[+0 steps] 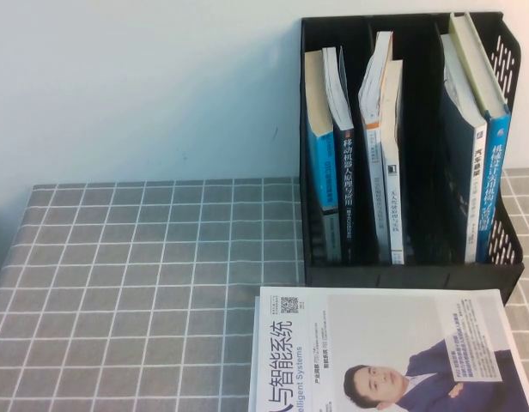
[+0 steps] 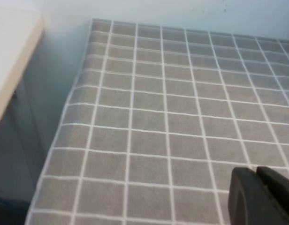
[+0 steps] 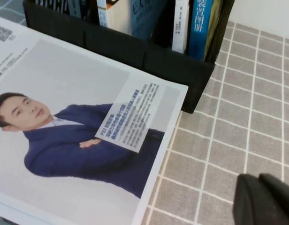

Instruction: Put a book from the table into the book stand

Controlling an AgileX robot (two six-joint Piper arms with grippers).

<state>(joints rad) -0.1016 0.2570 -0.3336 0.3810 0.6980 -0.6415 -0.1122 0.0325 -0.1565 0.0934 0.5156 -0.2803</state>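
Note:
The black book stand (image 1: 402, 276) stands at the back right of the grey grid-cloth table (image 1: 144, 257). The book (image 1: 496, 172), with a pale yellow-green cover and a blue spine, stands upright at the far right of the stand's right compartment. Its blue spine (image 3: 201, 23) also shows in the right wrist view. Neither arm appears in the high view. My left gripper (image 2: 256, 171) is shut and empty above bare cloth near the table's left edge. My right gripper (image 3: 258, 178) is shut and empty over cloth beside the stand's (image 3: 135, 51) front right corner.
A white-covered book with a man's portrait (image 1: 385, 360) lies flat in front of the stand. Several other books (image 1: 380, 154) fill the stand's left and middle compartments. A pale wooden surface (image 2: 13, 61) lies beyond the table's left edge.

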